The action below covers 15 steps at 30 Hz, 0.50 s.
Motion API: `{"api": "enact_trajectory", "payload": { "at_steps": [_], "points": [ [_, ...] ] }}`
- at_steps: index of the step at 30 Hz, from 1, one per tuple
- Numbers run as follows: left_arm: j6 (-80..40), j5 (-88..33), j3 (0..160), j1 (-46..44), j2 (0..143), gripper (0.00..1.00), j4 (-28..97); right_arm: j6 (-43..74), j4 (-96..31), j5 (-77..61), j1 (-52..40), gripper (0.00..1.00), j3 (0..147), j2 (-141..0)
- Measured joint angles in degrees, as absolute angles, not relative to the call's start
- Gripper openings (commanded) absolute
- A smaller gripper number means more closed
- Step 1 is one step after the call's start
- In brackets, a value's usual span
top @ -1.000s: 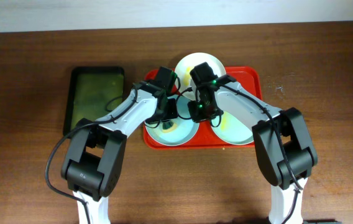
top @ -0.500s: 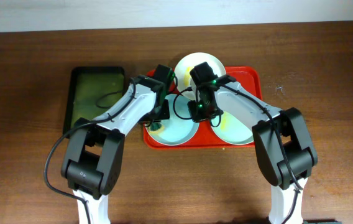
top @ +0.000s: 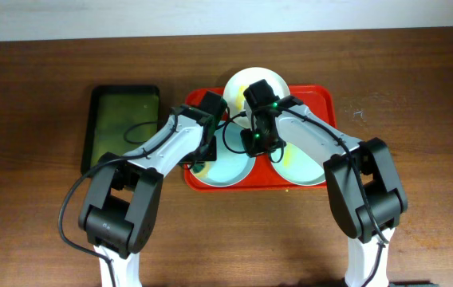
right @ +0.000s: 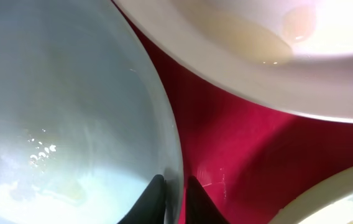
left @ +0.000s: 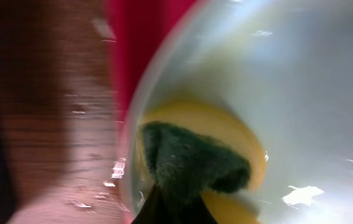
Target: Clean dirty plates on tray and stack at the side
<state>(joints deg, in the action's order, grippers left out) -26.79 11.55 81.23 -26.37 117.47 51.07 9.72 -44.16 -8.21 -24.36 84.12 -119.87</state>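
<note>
The red tray holds three plates: a white one at the back, a pale blue-green one at front left and another at front right. My left gripper is shut on a green and yellow sponge and presses it on the front-left plate at its left rim. My right gripper is closing on that plate's right rim, one finger inside and one outside. The white plate shows a pale yellow smear.
A smaller dark green tray lies on the wooden table left of the red tray. The third plate's rim lies close to my right gripper. Both arms reach in from the front and meet over the red tray.
My left gripper has swept the sponge leftwards from the plate's middle to its left rim. My right gripper has held still on the rim.
</note>
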Motion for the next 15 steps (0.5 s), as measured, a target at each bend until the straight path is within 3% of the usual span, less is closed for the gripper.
{"api": "enact_trajectory", "payload": {
  "at_steps": [2,8,15],
  "points": [
    [-26.79,13.85,81.14,-26.72,117.47,0.00,51.29,9.93,-44.12,-8.64,-24.38,0.04,84.12,-119.87],
    [-28.77,17.76,80.73,-26.81,113.73,0.00,52.21,10.52,-44.21,-9.37,-24.45,0.04,84.53,-119.85],
    [-29.89,20.47,80.40,-25.39,93.21,0.00,53.89,10.31,-52.88,-7.27,-24.49,0.04,91.81,-119.74]
  ]
}}
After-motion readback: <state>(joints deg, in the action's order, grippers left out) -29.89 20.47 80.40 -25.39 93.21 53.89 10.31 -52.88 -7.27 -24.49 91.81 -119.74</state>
